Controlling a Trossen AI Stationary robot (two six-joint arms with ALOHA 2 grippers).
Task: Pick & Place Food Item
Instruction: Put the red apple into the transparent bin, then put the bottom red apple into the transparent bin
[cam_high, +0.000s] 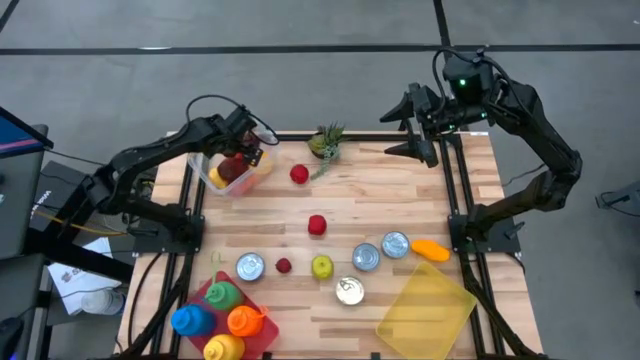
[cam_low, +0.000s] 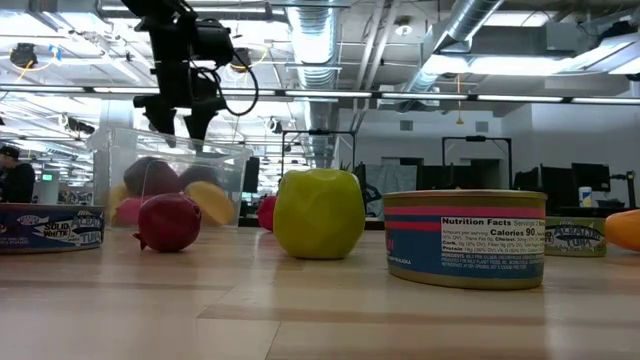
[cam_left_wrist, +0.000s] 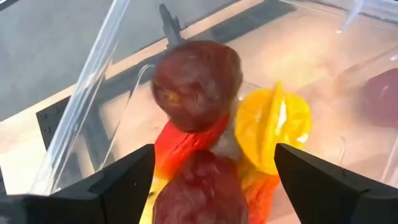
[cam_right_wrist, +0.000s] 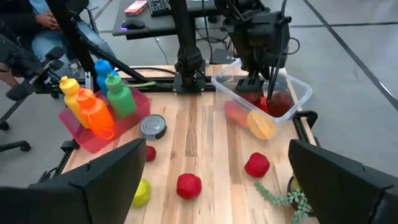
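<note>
Food pieces fill the clear bin under the left pincer, fingers apart; four cans dot the surface; right pincer apart.

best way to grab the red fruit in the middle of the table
Take the red fruit around its widest middle, coming straight down from above. It is small and roundish, sits alone on the bare wood table, with open space on every side for the pincer fingers. Either arm could probably try; the right pincer looks freer.
</note>
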